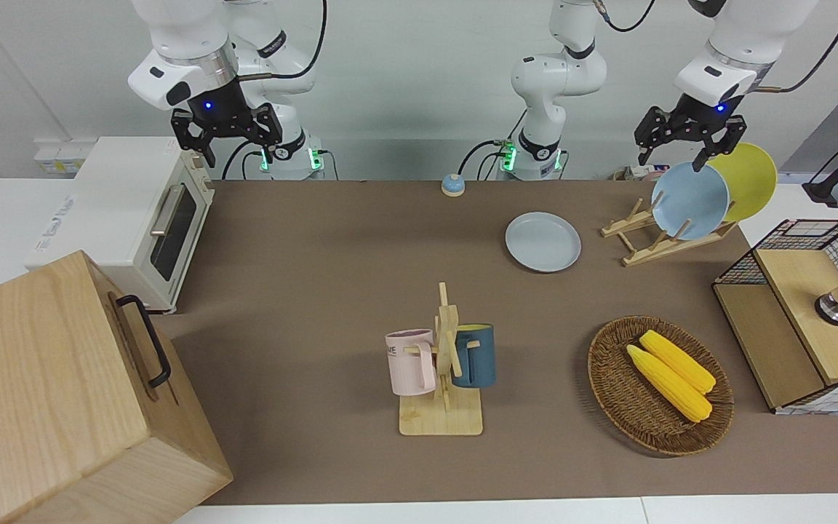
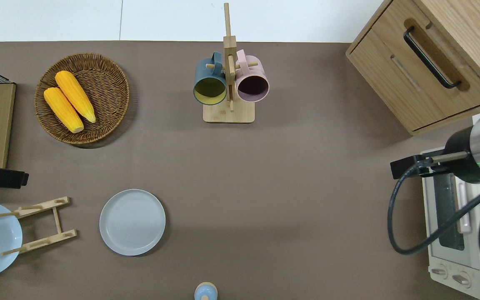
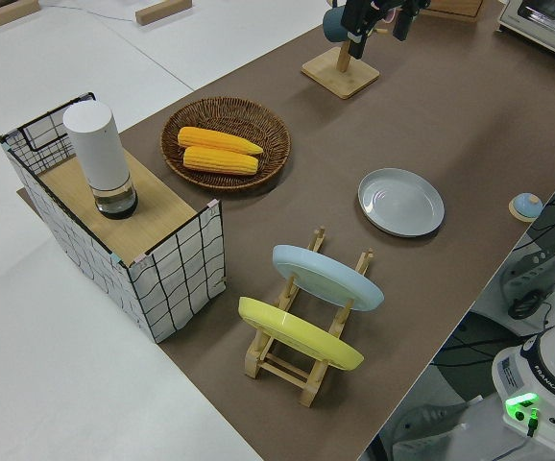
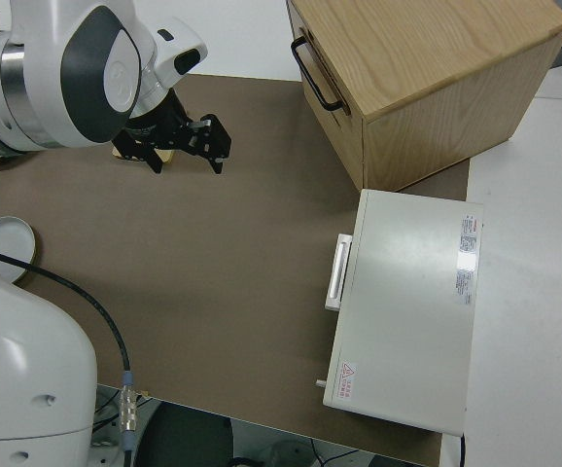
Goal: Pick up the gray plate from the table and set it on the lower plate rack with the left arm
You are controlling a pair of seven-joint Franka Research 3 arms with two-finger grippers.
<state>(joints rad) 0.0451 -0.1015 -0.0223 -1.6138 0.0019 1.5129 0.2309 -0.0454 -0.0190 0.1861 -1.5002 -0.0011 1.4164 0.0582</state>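
The gray plate [image 1: 543, 241] lies flat on the brown table mat, also seen in the overhead view [image 2: 132, 222] and the left side view [image 3: 401, 202]. The lower plate rack [image 1: 670, 244] stands beside it toward the left arm's end [image 2: 44, 225]. It holds a sky-blue plate [image 1: 689, 200] and a yellow plate [image 1: 750, 178], and its slot nearest the gray plate is free. My left gripper [image 1: 673, 154] is open and empty, up in the air by the rack. Only a black part of it shows at the overhead view's edge [image 2: 2, 177]. The right arm is parked, its gripper [image 1: 233, 145] open.
A wooden mug stand [image 1: 444, 364] with a pink and a blue mug stands mid-table. A wicker basket [image 1: 612, 386] holds two corn cobs. A wire crate [image 1: 801, 320], a toaster oven [image 1: 135, 218], a wooden cabinet [image 1: 48, 393] and a small blue bell [image 1: 452, 185] ring the mat.
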